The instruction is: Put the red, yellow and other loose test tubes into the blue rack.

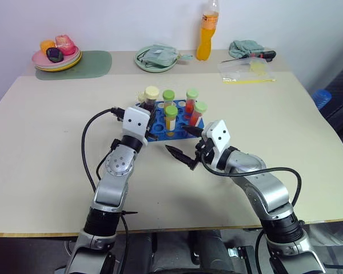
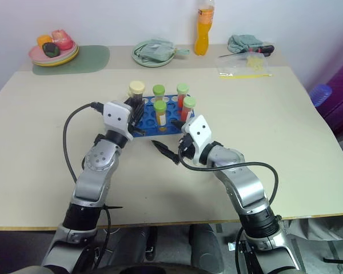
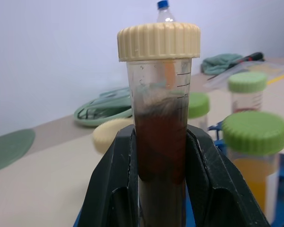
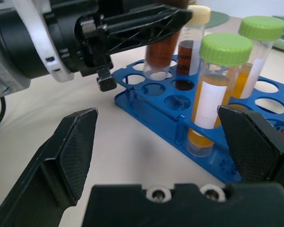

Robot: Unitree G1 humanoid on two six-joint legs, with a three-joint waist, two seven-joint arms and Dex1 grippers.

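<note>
Across the middle of the beige surface (image 1: pixel 46 148) sits the blue rack (image 1: pixel 160 128), well away from every edge, with several capped tubes standing upright in its holes: green-capped ones holding yellow-orange liquid (image 1: pixel 171 119) and red liquid (image 1: pixel 191 103), plus a cream-capped one (image 4: pixel 187 40) with dark contents.

At the rack's left end, the left gripper (image 4: pixel 151 26) is clamped on a tube of dark brown liquid with a cream cap (image 3: pixel 159 94), held upright, its lower end just above or at the rack's end holes; whether it has entered a hole cannot be told.

Just in front of the rack, nearer the surface's front edge, the right gripper (image 1: pixel 183 145) hangs with its fingers spread wide and nothing between them.

Along the far edge lie a green mat (image 1: pixel 97 63) carrying a stack of plates (image 1: pixel 57 60) with toy food near the far left corner, a green plate (image 1: pixel 154 60) with a cloth, an orange drink bottle (image 1: pixel 206 34), a clear bag (image 1: pixel 248 71), a teal cloth (image 1: pixel 244 47) and a screwdriver (image 1: pixel 263 55).
</note>
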